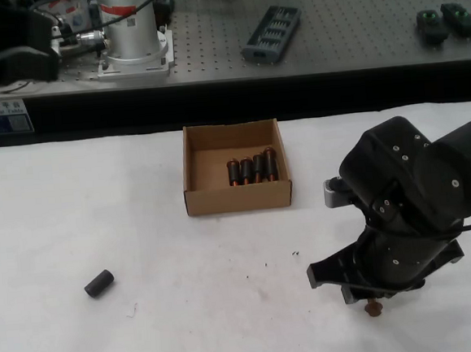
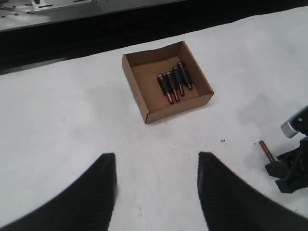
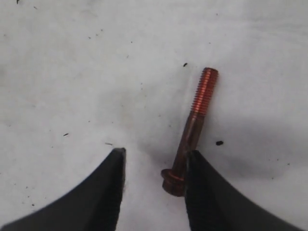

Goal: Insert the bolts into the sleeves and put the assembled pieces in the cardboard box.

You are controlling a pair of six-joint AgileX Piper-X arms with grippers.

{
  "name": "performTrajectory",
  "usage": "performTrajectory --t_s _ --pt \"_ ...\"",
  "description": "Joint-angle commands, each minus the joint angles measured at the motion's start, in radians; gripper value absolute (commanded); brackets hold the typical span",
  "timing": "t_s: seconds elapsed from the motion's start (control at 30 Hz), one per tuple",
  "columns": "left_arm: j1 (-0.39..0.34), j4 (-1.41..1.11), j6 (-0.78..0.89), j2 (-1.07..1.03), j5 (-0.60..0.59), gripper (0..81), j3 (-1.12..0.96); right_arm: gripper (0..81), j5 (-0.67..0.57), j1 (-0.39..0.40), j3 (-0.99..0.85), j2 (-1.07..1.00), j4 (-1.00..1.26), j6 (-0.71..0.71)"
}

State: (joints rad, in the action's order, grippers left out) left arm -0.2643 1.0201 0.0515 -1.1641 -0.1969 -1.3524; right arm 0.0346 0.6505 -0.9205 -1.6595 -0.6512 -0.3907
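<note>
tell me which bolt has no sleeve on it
The bare copper bolt lying on the bench by the open right gripper. The other four lie in the cardboard box, already sleeved.

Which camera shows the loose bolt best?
The right wrist view: the bolt lies whole, thread and head plain, by the right gripper. The high view catches one end under the arm; the left wrist view has it small, far off.
</note>
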Motion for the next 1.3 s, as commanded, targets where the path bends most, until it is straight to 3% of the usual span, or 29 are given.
performTrajectory --t_s 0.0,0.37,0.57,0.7,0.77,1.0,1.13,1.27 --pt "0.002 0.041 -0.014 0.048 0.013 38.0 -0.008 30.4 0.030 -0.022 -0.006 -0.010 0.032 -0.014" --pt "0.002 0.155 -0.014 0.062 0.013 38.0 -0.008 29.1 0.038 -0.061 -0.006 -0.087 0.034 -0.014" --pt "0.002 0.155 -0.014 0.062 0.013 38.0 0.015 8.8 0.035 -0.061 -0.006 -0.090 0.031 0.003" --pt "0.002 0.153 -0.041 0.062 0.006 38.0 0.087 0.7 0.031 -0.061 -0.006 -0.090 0.031 0.078" --pt "0.002 0.153 -0.068 0.062 0.006 38.0 0.122 0.4 -0.007 -0.059 -0.019 -0.086 0.015 0.197" --pt "0.002 0.146 -0.100 0.062 0.010 38.0 0.219 0.4 -0.155 0.001 -0.145 -0.056 -0.148 0.818" --pt "0.002 0.146 -0.118 0.062 0.022 38.0 0.245 0.4 -0.199 0.060 -0.192 -0.056 -0.127 0.968" --pt "0.002 0.156 -0.176 0.062 0.125 38.0 0.247 0.4 -0.231 0.120 -0.216 -0.056 -0.038 1.043"
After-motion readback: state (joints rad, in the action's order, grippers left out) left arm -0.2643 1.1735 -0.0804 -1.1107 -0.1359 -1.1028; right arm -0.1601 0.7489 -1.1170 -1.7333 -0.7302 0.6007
